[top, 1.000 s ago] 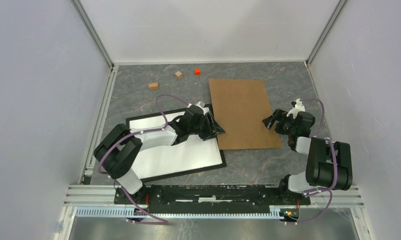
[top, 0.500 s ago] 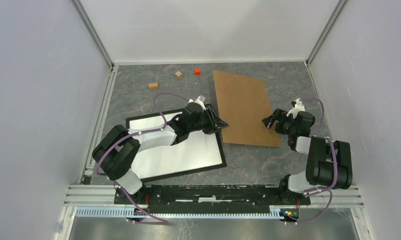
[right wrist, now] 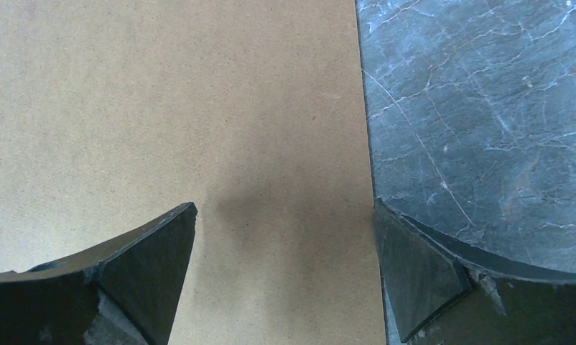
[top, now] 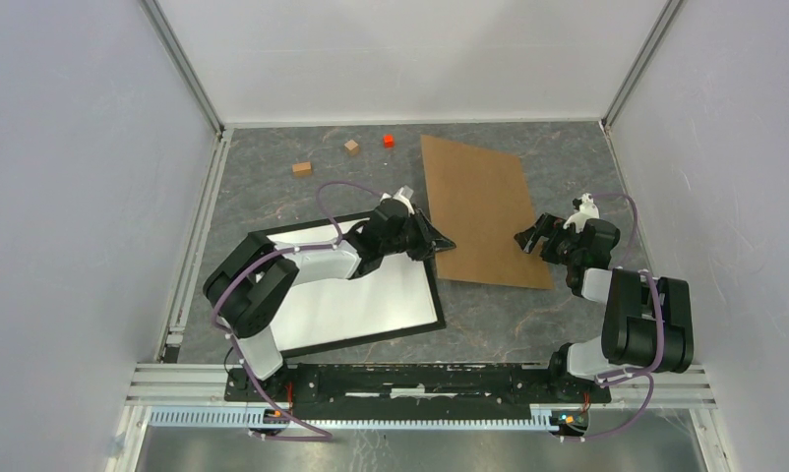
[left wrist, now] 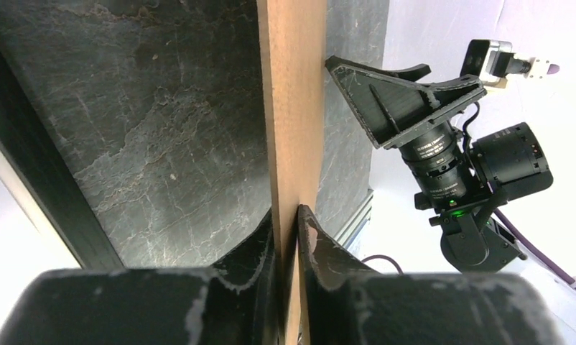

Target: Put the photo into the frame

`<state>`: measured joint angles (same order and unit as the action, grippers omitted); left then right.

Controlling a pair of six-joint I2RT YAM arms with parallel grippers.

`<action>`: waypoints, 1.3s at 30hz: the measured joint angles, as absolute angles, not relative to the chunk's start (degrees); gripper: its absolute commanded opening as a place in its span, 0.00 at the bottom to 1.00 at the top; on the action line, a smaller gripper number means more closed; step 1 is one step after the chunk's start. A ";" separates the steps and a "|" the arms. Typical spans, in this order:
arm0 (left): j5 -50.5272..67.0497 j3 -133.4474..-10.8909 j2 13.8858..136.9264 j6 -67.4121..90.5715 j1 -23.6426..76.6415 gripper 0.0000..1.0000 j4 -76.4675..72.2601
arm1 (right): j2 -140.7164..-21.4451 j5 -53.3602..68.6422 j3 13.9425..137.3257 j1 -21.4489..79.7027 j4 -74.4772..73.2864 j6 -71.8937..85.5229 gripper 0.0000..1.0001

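Note:
The photo (top: pixel 479 206) is a plain brown sheet right of centre, its left side held up off the dark table. My left gripper (top: pixel 440 243) is shut on its left edge near the front corner. In the left wrist view the photo (left wrist: pixel 292 86) stands edge-on, pinched between the two black fingers of that gripper (left wrist: pixel 289 215). The frame (top: pixel 371 339), thin black edges around a white inside, lies flat under the left arm; its edge (left wrist: pixel 48 194) shows at the left. My right gripper (top: pixel 530 238) is open over the photo's right edge. In the right wrist view this gripper (right wrist: pixel 285 208) holds nothing above the photo (right wrist: pixel 163 93).
Two small wooden blocks (top: pixel 302 168) (top: pixel 352 147) and a red block (top: pixel 388 140) lie at the back of the table. White walls with metal rails close in the table on three sides.
The left gripper has shut on the photo's left edge and shifted slightly right. The photo has turned a little, and its front left corner is drawn back. The right gripper has stayed put.

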<state>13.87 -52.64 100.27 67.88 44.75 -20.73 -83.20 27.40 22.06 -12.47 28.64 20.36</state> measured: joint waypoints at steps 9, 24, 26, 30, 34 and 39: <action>15.35 -53.43 99.37 67.90 44.38 0.02 -21.98 | -72.53 16.45 22.50 -11.77 13.50 19.49 0.98; 14.24 -43.24 80.62 66.87 40.62 0.02 -21.10 | -51.37 21.32 23.77 -4.58 0.93 21.30 0.98; 13.32 -42.06 78.70 66.92 40.03 0.02 -22.26 | -48.07 20.29 23.77 0.21 0.97 23.55 0.98; 10.48 -39.42 74.98 67.26 39.07 0.02 -25.43 | -45.54 18.94 23.79 6.24 0.75 29.17 0.98; 8.01 -38.50 72.62 67.26 38.59 0.02 -26.92 | -43.70 15.42 24.10 9.17 -0.03 33.56 0.98; 3.97 -38.39 68.45 66.85 38.59 0.02 -26.92 | -43.51 13.91 27.27 10.63 -1.80 35.99 0.98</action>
<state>3.97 -38.39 68.45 66.85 38.59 -26.92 -43.51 13.91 27.27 10.63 -1.80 35.99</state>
